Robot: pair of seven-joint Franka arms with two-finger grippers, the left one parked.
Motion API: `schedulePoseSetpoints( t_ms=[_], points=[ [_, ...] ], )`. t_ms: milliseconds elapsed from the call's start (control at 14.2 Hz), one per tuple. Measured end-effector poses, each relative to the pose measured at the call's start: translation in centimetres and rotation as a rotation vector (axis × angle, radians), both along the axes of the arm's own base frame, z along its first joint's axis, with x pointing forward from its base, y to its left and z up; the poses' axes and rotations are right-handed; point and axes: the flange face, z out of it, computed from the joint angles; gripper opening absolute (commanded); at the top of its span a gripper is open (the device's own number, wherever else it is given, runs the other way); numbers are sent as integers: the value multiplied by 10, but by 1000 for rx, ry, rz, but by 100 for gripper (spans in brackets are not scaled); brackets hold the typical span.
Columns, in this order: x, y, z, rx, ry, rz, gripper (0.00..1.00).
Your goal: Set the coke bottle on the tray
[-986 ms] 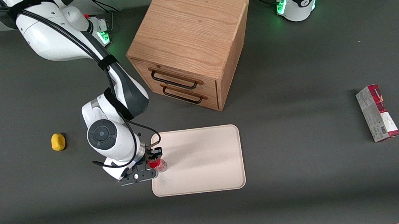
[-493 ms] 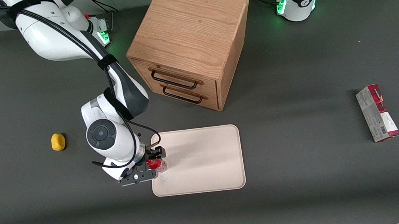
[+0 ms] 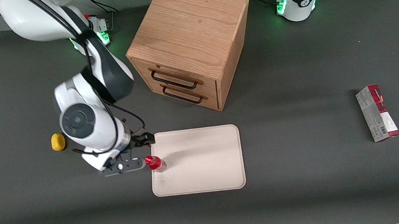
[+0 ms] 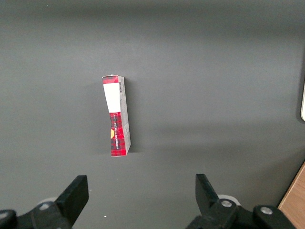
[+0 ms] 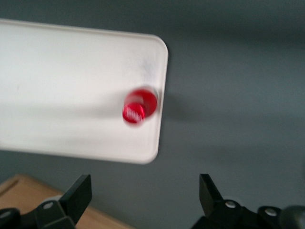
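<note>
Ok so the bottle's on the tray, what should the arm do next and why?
Probably retreat clear and stop: the coke bottle stands upright on the tray near its edge, and the gripper hangs open above the table beside it, holding nothing.

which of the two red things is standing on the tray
The coke bottle, upright near the edge of the tray, just beside the open gripper. The red-and-grey carton box lies on the table toward the parked arm's end.
</note>
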Motion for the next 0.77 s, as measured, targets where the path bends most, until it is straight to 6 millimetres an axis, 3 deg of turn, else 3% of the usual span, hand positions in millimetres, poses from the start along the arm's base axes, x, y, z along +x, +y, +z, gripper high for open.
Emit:
schedulePoseSetpoints(
  t_ms=[282, 423, 563, 775],
  points=[
    [-46, -20, 88, -19, 62, 3, 100],
    [-67, -29, 123, -19, 67, 4, 100],
    [-85, -46, 146, -17, 54, -9, 100],
    [-109, -95, 163, -6, 46, -24, 100]
  ],
)
